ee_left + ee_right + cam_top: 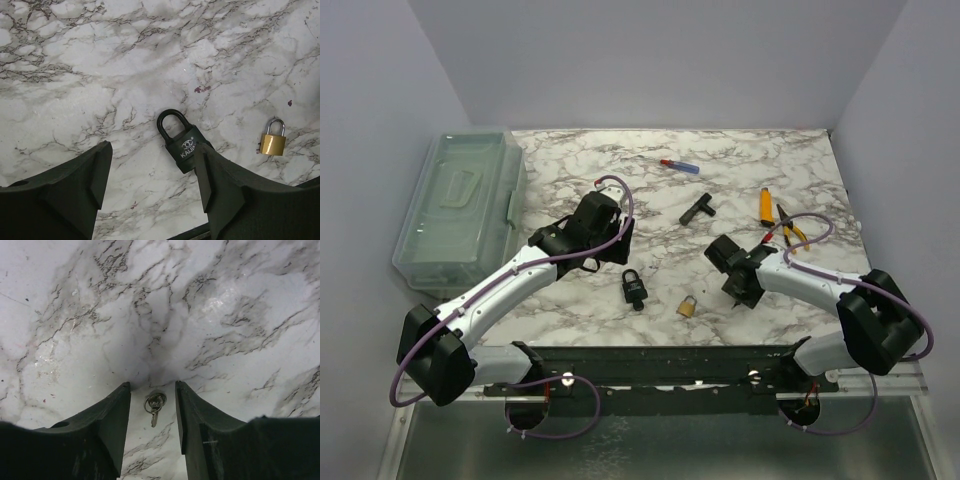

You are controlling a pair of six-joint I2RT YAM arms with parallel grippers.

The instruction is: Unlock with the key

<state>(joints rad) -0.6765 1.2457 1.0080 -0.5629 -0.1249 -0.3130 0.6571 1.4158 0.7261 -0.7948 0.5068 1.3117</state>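
Note:
A black padlock [635, 288] lies flat on the marble table [620, 180], shackle closed. In the left wrist view the black padlock [181, 142] lies just ahead of my open left gripper [152, 155], its body partly behind the right finger [220, 185]. My left gripper [612, 245] hovers to the padlock's upper left. A small silver key on a ring [154, 407] lies on the table between the fingers of my open right gripper [152, 387], untouched. My right gripper [738, 288] is low over the table; the key is hidden in the top view.
A brass padlock [688, 306] [273, 141] lies right of the black one. A black T-shaped tool [698, 209], an orange-handled tool [765, 203], yellow pliers [790, 230] and a red-blue pen [680, 165] lie farther back. A clear plastic box [460, 205] stands at the left.

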